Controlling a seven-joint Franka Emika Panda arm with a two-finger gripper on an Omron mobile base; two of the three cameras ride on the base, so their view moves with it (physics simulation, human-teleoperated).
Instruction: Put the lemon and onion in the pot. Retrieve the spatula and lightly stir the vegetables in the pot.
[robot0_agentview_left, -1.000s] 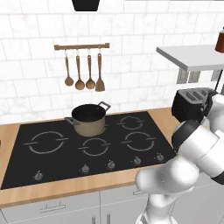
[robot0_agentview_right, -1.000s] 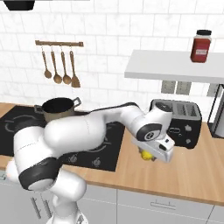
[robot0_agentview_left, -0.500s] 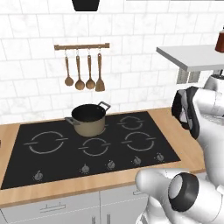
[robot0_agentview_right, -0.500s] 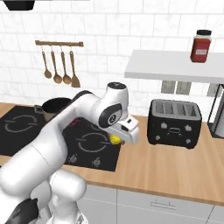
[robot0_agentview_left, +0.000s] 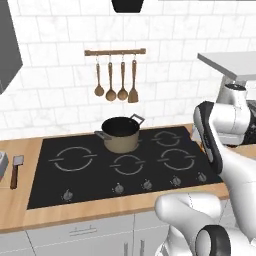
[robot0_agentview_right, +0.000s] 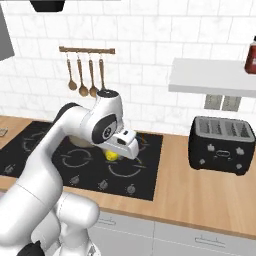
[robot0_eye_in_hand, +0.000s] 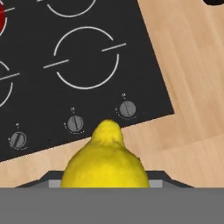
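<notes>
A yellow lemon (robot0_eye_in_hand: 105, 159) sits between the jaws of my gripper (robot0_agentview_right: 116, 151), which is shut on it. In the right base view the lemon (robot0_agentview_right: 111, 156) hangs a little above the black hob (robot0_agentview_right: 145, 172), over its right-hand burners. The tan pot (robot0_agentview_left: 120, 134) with its dark inside stands at the back middle of the hob (robot0_agentview_left: 90, 175), left of my hand. The spatula (robot0_agentview_left: 16, 170), grey blade and dark brown handle, lies on the wooden counter left of the hob. The onion is out of view.
Copper-brown spoons (robot0_agentview_left: 116, 80) hang from a rail on the tiled wall behind the pot. A black toaster (robot0_agentview_right: 217, 145) stands on the counter to the right, under a grey shelf (robot0_agentview_right: 215, 77) with a red jar (robot0_agentview_right: 251, 55). Knobs (robot0_eye_in_hand: 127, 109) line the hob's front edge.
The arm has swung left with the lemon, from the counter beside the toaster to above the hob. Both base views have shifted slightly, so the camera moved.
</notes>
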